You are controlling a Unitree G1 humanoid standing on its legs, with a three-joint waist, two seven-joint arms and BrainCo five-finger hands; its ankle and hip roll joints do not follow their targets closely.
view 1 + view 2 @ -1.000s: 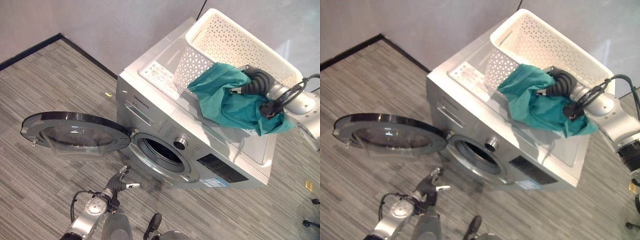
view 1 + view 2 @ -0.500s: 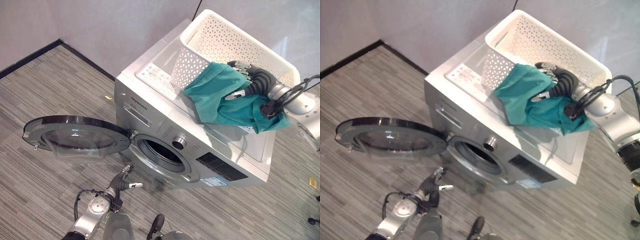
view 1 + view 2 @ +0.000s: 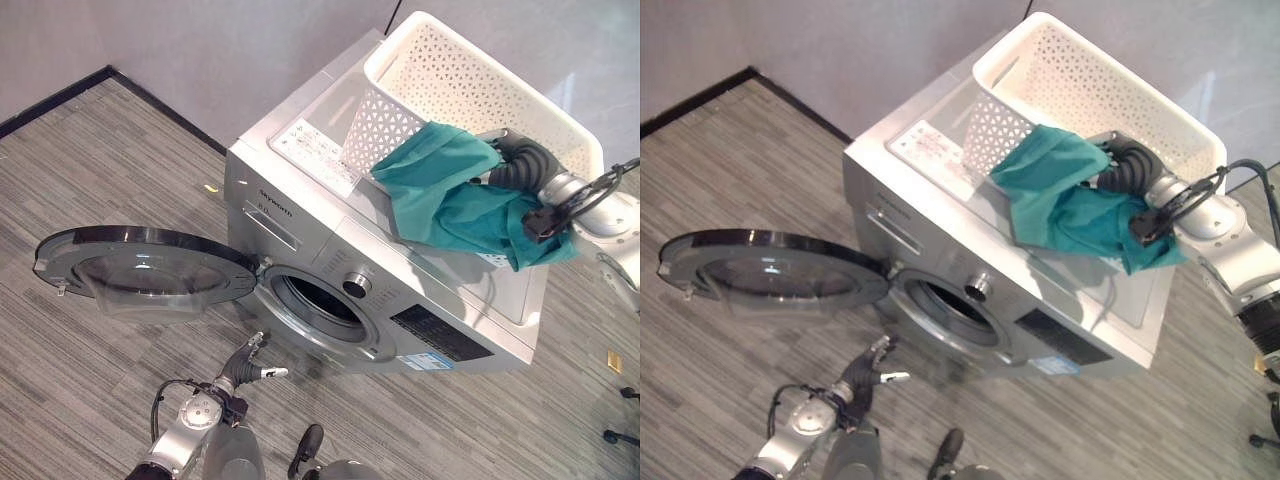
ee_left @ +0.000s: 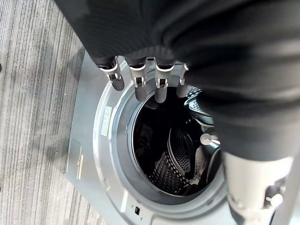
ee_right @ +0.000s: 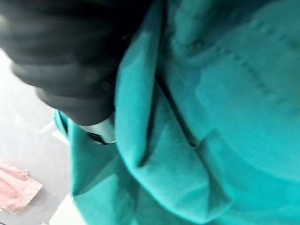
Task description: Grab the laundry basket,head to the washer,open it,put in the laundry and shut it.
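A white perforated laundry basket (image 3: 470, 80) stands on top of the silver washer (image 3: 300, 190). A teal cloth (image 3: 450, 200) hangs over the basket's near rim onto the washer lid. My right hand (image 3: 520, 168) reaches into the bunched top of that cloth and holds it; the right wrist view has the teal cloth (image 5: 211, 117) pressed close against the hand. The round door (image 3: 150, 270) is swung wide to the left and the drum opening (image 3: 320, 305) is bare. My left hand (image 3: 245, 365) hangs low before the opening, its fingers (image 4: 145, 84) straight, with the drum (image 4: 173, 154) beyond them.
The washer stands close to a grey wall (image 3: 200, 50) with a dark skirting strip. Striped grey carpet (image 3: 100, 170) spreads to the left and in front. The open door juts out over the floor on the left. A small pink cloth (image 5: 16, 190) lies beyond the teal one.
The right hand has shifted slightly at the basket's rim with the teal cloth, and its thumb, which lay over the cloth before, is now covered. The left hand has stayed put.
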